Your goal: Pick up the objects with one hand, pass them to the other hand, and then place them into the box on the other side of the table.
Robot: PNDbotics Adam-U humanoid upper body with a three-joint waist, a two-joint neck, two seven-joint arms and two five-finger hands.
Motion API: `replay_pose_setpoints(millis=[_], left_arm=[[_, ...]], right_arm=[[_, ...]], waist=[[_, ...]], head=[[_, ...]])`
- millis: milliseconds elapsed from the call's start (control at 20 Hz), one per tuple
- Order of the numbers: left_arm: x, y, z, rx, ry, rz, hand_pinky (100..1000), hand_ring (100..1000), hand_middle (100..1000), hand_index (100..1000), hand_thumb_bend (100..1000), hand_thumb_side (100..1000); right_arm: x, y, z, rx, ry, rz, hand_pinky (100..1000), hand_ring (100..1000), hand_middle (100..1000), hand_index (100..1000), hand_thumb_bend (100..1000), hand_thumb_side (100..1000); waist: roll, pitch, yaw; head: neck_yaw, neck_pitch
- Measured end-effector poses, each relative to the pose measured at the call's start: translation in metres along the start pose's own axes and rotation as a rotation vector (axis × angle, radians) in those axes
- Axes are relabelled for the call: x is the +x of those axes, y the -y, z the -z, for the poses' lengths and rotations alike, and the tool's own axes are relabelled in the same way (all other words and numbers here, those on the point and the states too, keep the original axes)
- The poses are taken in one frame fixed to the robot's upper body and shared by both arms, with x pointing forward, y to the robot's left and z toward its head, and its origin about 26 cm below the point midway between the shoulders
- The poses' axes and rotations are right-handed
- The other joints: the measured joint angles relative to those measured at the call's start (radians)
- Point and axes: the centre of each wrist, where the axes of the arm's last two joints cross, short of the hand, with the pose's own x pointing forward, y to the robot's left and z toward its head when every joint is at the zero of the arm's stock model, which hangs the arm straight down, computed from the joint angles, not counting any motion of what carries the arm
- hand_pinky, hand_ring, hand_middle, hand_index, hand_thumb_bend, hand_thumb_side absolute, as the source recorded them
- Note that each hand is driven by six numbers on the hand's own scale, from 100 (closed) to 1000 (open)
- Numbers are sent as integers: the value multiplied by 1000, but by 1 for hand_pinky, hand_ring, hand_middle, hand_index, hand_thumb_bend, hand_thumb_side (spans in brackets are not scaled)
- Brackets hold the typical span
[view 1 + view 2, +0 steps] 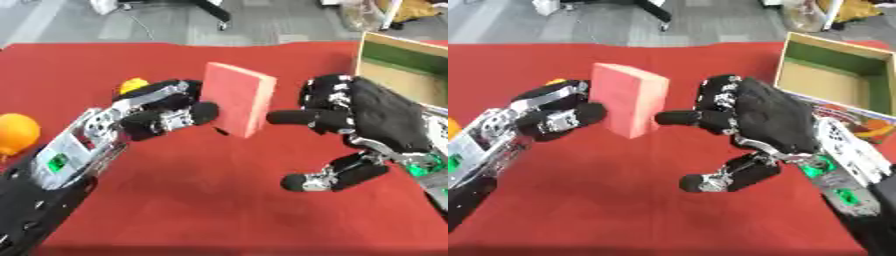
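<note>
A salmon-pink rectangular block [238, 97] stands upright above the red table, pinched by my left hand [166, 112], whose thumb and fingers curl round its left side. My right hand [759, 120] is open just to the right of the block, one finger [297, 117] stretched toward its right face, with a narrow gap between the fingertip and the block, thumb [724, 179] spread low. The cardboard box [837, 75], green inside on its far wall, sits at the table's right back corner behind my right hand.
An orange ball [17, 132] lies at the left edge of the red table [219, 200]. A small yellow-orange object [133, 84] peeks out behind my left hand. Grey floor and chair legs lie beyond the far edge.
</note>
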Motion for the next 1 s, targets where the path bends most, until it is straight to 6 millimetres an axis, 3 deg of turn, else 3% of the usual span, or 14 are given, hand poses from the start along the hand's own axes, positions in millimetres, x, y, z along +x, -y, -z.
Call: replay_pose_setpoints(millis=[1000], left_arm=[[-8,-11,-11,26,-77,93,715,613,560,590,100,555]], right_arm=[[-1,1,2,28,-19,-7,457,282,231,878,535,411]], waist=[[0,0,-10]], head=[[1,0]])
